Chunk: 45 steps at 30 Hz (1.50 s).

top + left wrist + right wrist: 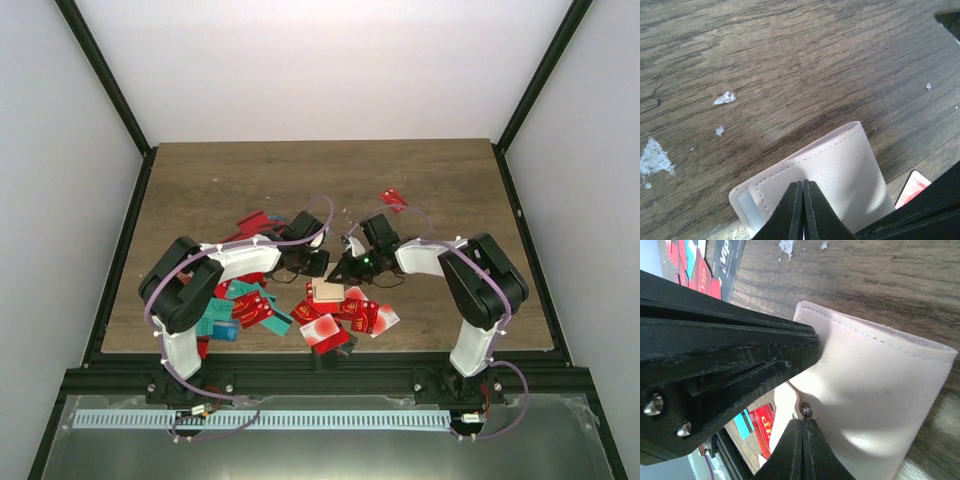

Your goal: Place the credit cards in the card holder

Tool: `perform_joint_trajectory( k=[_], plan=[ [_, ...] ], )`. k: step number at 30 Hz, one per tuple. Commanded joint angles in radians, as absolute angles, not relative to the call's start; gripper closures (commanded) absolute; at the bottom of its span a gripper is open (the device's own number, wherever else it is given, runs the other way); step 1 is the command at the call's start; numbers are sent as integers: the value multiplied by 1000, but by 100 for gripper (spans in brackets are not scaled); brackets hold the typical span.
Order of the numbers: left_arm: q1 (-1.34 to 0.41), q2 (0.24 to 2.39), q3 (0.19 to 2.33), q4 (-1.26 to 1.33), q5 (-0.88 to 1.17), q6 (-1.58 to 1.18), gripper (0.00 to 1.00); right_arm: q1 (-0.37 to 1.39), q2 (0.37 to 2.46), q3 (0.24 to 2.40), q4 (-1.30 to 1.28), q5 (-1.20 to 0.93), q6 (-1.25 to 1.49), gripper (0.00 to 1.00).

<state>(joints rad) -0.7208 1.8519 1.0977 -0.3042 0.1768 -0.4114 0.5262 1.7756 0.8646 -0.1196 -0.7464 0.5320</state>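
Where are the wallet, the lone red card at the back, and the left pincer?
wallet (840, 170): left wrist view, on its beige outer flap.
lone red card (393, 198): top view, on the card's middle.
left pincer (803, 183): left wrist view, where its two black fingertips meet.

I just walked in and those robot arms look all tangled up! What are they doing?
Both arms are working on the beige card holder in the middle. The right gripper pinches its snap tab, and the left gripper is shut with its tips on it. The credit cards lie scattered around; I can't see any inside yet.
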Motion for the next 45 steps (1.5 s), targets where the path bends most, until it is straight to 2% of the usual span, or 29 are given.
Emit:
perform_joint_trajectory(
  k=[1, 35, 45],
  plan=[
    [-723, 1861, 1072, -325, 165, -403, 96, 535, 1808, 873, -106, -741, 535, 99],
    [-727, 1843, 1045, -313, 178, -400, 96, 530, 1832, 912, -193, -504, 568, 99],
    [-728, 1840, 1032, -309, 177, -399, 96, 508, 1856, 904, -164, -536, 585, 99]
  ],
)
